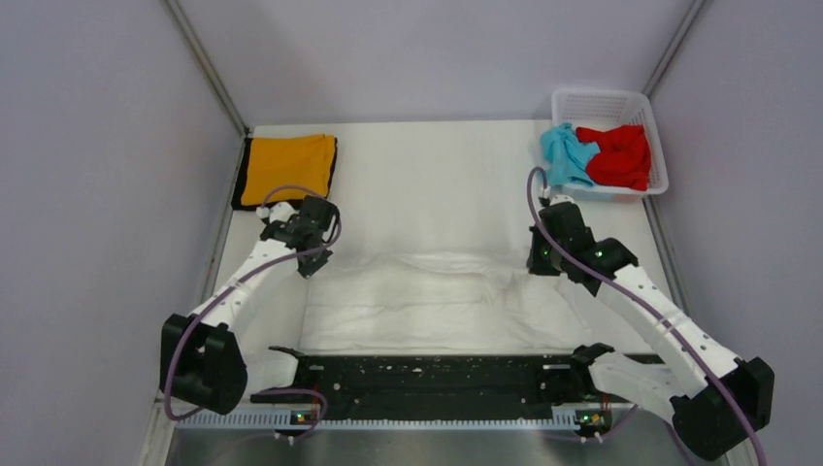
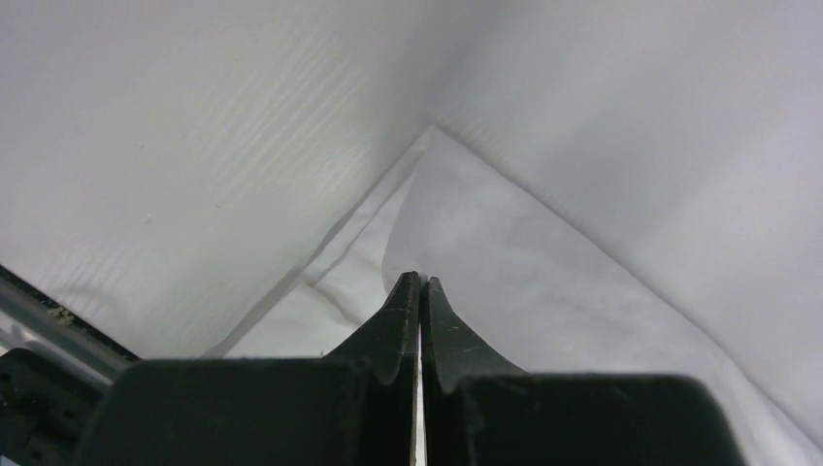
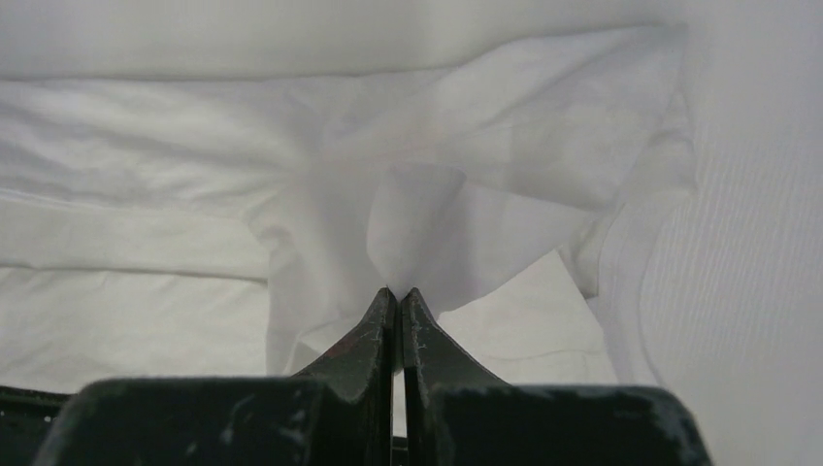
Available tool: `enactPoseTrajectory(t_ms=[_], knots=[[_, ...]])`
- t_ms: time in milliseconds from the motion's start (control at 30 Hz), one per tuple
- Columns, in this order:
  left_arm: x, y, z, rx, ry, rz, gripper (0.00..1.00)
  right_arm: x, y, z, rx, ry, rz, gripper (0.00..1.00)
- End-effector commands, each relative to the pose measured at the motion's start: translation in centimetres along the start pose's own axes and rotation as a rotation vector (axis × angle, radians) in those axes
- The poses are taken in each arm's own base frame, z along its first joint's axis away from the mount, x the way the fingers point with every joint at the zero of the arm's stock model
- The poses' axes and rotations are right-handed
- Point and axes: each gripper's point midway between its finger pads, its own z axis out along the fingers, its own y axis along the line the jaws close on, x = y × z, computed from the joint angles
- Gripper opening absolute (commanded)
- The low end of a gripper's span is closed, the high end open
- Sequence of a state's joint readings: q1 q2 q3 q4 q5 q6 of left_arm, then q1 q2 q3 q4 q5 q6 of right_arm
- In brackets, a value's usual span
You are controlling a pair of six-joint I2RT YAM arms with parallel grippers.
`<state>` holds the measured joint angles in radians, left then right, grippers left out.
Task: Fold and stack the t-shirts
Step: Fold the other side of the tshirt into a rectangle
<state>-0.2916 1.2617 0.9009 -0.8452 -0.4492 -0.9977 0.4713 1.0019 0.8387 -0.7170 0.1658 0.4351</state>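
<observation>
A large white t-shirt (image 1: 427, 296) lies across the middle of the table, its far edge raised into a ridge between my two grippers. My left gripper (image 1: 312, 262) is at the shirt's far left corner, shut on a thin sheet of white cloth (image 2: 505, 243) that rises from its tips (image 2: 419, 279). My right gripper (image 1: 537, 262) is at the far right corner, shut on a bunched fold of the same shirt (image 3: 456, 214) at its tips (image 3: 398, 291). A folded orange t-shirt (image 1: 288, 168) with black trim lies at the far left.
A white lattice basket (image 1: 655, 126) stands at the far right corner and holds a crumpled light blue t-shirt (image 1: 566, 155) and a red t-shirt (image 1: 619, 155). Grey walls close in both sides and the back. A black bar (image 1: 427, 379) runs along the near edge.
</observation>
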Motion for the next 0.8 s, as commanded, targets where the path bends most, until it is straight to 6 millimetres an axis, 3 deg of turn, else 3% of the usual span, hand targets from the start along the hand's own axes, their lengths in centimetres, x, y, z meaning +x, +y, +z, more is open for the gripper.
enactPoseTrajectory(t_ms=[0, 333, 400, 600, 667, 767], knots=[[-0.7, 2.8, -1.0, -0.065, -0.070, -0.006, 0.00, 1.8, 0.3, -2.5, -0.036, 0.088, -0.023, 0.00], [0.5, 3.7, 0.3, -0.103, -0.058, -0.024, 0.00, 8.4, -0.3, -2.1, -0.053, 0.283, 0.019, 0.00], [0.8, 3.8, 0.5, -0.113, -0.045, -0.024, 0.00, 8.8, 0.3, -2.5, -0.079, 0.299, 0.026, 0.10], [0.3, 5.5, -0.9, -0.186, -0.052, -0.029, 0.53, 11.6, 1.0, -4.7, -0.151, 0.415, 0.067, 0.49], [-0.4, 5.6, -1.7, -0.185, -0.070, -0.039, 0.72, 10.5, 1.2, -5.4, -0.186, 0.359, 0.033, 0.67], [-1.0, 4.1, -2.5, -0.102, -0.067, -0.033, 0.86, 6.7, 1.9, -5.5, -0.206, 0.215, 0.001, 0.97]])
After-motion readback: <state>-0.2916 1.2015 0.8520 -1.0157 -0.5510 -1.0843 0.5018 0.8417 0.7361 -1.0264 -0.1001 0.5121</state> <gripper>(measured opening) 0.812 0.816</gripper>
